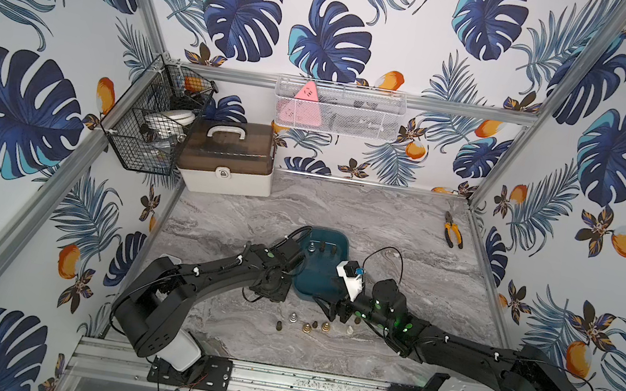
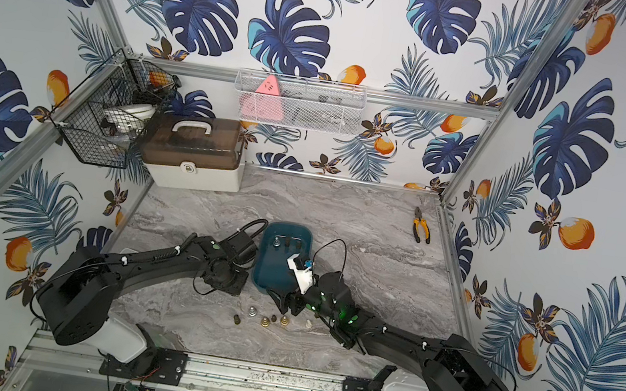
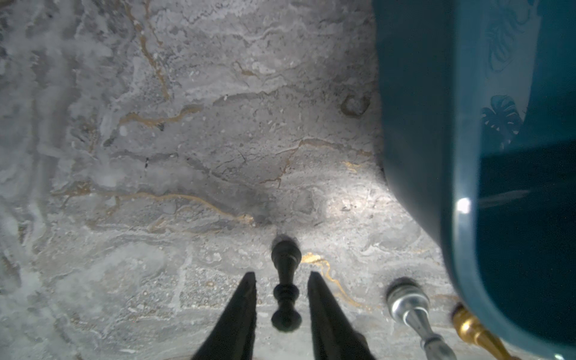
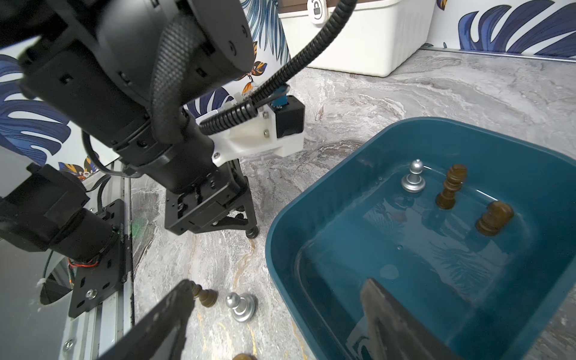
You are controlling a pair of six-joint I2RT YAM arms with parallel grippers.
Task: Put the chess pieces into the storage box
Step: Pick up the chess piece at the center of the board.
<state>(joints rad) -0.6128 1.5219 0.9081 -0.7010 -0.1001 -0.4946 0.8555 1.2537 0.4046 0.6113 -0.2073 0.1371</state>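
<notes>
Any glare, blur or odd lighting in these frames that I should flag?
Left wrist view: a bright patch on the table beside the dark chess piece, a glare spot on the rim of the box. Right wrist view: the glossy box floor mirrors the leaf wallpaper; the right claw is blurred up close. Both top views: even light, no harsh shadows.
</notes>
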